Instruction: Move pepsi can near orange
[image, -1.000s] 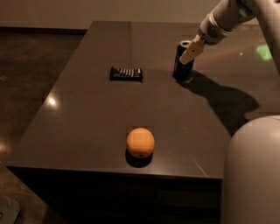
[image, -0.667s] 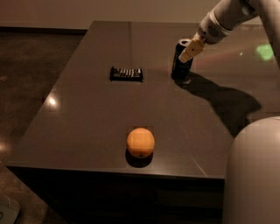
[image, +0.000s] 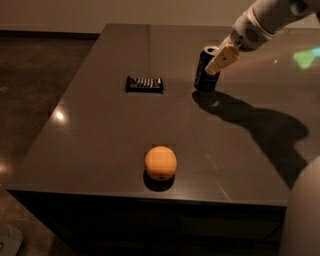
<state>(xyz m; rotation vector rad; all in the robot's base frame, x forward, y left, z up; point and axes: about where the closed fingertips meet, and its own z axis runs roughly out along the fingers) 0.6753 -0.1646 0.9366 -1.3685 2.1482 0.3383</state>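
the claw (image: 217, 63) was clenched on the pepsi can (image: 202, 77) at 1 o'clock of the desk (image: 100, 140), well apart from the orange (image: 161, 162) at 6 o'clock, so the carrying seemed all left.

One raised view, angled down across table (image: 100, 150), fairly near, end effector (image: 216, 65) upper right.

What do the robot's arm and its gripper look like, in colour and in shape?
The arm is white, thick and rounded, with a small patch of dark dots near the wrist. The gripper, which is at the top of the pepsi can, is pale yellow, slim and flat-sided. No cables or markings show.
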